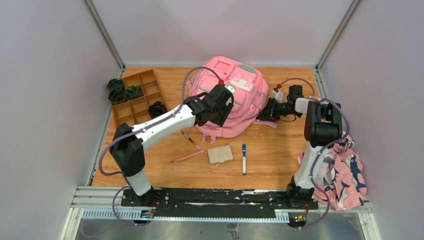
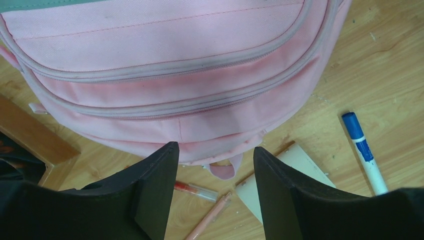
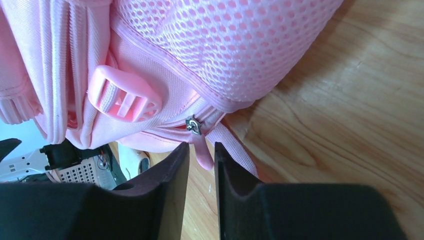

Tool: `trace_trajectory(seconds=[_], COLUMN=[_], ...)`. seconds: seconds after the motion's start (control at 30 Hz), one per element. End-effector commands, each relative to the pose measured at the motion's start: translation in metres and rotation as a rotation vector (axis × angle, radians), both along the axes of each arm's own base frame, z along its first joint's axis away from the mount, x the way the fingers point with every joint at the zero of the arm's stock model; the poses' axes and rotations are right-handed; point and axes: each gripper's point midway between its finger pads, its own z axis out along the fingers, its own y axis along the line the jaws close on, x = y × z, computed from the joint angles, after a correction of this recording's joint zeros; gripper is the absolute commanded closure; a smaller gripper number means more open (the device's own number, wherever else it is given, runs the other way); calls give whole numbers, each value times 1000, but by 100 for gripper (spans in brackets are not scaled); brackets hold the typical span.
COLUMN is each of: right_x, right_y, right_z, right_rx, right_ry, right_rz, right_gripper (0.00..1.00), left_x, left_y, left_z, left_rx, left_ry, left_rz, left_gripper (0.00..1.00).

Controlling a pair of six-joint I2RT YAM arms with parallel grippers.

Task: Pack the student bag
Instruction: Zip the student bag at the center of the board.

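Observation:
The pink student bag (image 1: 230, 95) lies in the middle of the table, front up. My left gripper (image 1: 216, 116) hovers over its near end, open and empty; the left wrist view shows the bag's grey-trimmed zips (image 2: 165, 75) and my left gripper (image 2: 215, 147) above its hem. My right gripper (image 1: 266, 111) is at the bag's right side. In the right wrist view my right gripper (image 3: 201, 146) has narrow jaws closing around a pink zipper pull (image 3: 203, 153) hanging from a metal slider (image 3: 192, 125).
Near the bag lie a red pen (image 1: 190, 139), a pink pen (image 1: 190, 156), a tan notebook (image 1: 220, 154) and a blue marker (image 1: 244, 158). A wooden organizer tray (image 1: 137, 97) holding black items stands at left. A floral cloth (image 1: 345, 175) lies at right.

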Motion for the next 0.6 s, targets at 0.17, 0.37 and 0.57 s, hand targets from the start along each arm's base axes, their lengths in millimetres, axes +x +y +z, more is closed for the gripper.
trace_trajectory(seconds=[0.17, 0.37, 0.57], right_x=[-8, -10, -24], right_y=[-14, -22, -23], right_z=[0, 11, 14], right_rx=[-62, -115, -218], right_ry=[6, -2, 19], right_rz=[-40, -67, -73], right_gripper=[87, 100, 100], left_x=[5, 16, 42], left_y=[-3, -3, -7], left_z=[17, 10, -11], left_rx=[-29, -9, -40], left_ry=[-32, -43, -10], left_rz=[-1, 10, 44], left_gripper=[38, 38, 38])
